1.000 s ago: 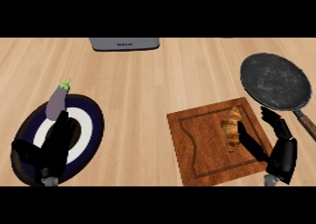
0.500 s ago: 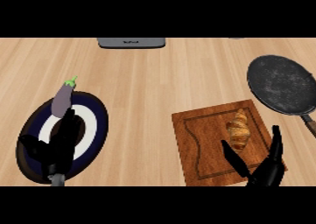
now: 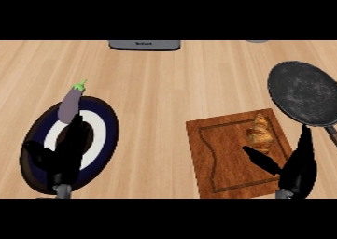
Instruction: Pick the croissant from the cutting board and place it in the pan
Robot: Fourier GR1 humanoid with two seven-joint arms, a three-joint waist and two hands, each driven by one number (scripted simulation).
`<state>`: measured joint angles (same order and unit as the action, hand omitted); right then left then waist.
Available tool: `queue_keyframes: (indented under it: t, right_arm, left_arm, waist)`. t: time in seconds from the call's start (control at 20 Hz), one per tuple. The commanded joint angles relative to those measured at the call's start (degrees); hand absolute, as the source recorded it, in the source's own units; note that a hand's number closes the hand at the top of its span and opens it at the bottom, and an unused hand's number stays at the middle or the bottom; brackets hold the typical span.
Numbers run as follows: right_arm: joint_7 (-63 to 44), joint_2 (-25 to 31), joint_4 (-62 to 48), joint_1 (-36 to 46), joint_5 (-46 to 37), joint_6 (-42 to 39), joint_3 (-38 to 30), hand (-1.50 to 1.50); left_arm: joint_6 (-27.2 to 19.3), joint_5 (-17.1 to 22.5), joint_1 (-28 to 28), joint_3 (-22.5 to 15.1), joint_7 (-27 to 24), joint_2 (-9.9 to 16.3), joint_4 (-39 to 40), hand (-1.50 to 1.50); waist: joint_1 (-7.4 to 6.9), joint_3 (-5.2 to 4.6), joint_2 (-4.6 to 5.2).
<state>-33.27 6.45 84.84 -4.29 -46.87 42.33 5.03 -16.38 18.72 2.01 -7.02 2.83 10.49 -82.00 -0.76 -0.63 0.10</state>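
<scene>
At the 4 o'clock part of the wooden table (image 3: pixel 171 84) lies a brown cutting board (image 3: pixel 222 158), slightly skewed, with a routed groove inside its edge. Items:

- Croissant (image 3: pixel 260 134) — on the board's upper right corner, lengthwise toward 12 o'clock, touching no hand.
- Pan (image 3: pixel 307 92) — dark, round, at 2 o'clock, just beyond the board's far right corner; its handle (image 3: pixel 335 139) runs down toward 5 o'clock along the board's right side.
- Right hand (image 3: pixel 295 165) — at 5 o'clock over the board's right edge, spread: fingers straight toward 12 o'clock, thumb angled toward 10 o'clock just below the croissant, holding nothing.
- Left hand (image 3: pixel 64 154) — at 8 o'clock, upright and relaxed over the plate, fingers straight, holding nothing.
- Plate (image 3: pixel 105 128) — dark blue with a white ring, at 8 o'clock.
- Eggplant (image 3: pixel 71 101) — purple with a green stem, across the plate's far rim, stem end toward 12 o'clock.
- Grey object (image 3: pixel 144 44) — at 12 o'clock, cut by the view's top edge.
</scene>
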Motion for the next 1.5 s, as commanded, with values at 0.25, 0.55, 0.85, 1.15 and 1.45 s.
queue_keyframes:
  t: [0.25, 0.55, 0.85, 1.15, 1.45]
  right_arm:
    - [-29.3, 7.7, 4.0, 12.4, -5.4, -35.9, 0.8, -1.5]
    - [-38.4, 6.5, 3.9, 21.0, -2.0, -51.0, 1.2, -1.5]
    - [-39.4, 3.9, 2.6, 20.9, 5.4, -57.0, -1.4, -1.5]
    - [-35.5, 4.2, 3.6, 17.7, 3.9, -54.7, -2.1, -1.5]
    - [-32.6, 1.3, 1.1, 19.5, -0.1, -51.1, -2.5, -1.5]
  left_arm:
    - [-1.4, -0.8, 0.2, -1.5, 3.7, -0.4, -1.1, 0.0]
    - [-0.8, -0.8, -0.4, -1.2, 3.0, -1.6, 1.4, 0.0]
    - [-1.4, -1.1, -0.1, -0.5, 3.8, -1.5, 0.3, 0.0]
    - [-0.2, -0.5, 0.8, 1.2, 4.9, -1.0, -1.5, 0.0]
    - [-0.5, -3.0, 3.2, -0.6, 4.0, -3.3, -2.6, 0.0]
  waist:
    - [-0.38, 0.31, -0.28]
    - [0.51, 0.52, -0.1]
    - [0.7, 0.59, -0.15]
    - [0.71, 0.62, -0.14]
    - [0.49, 0.63, -0.11]
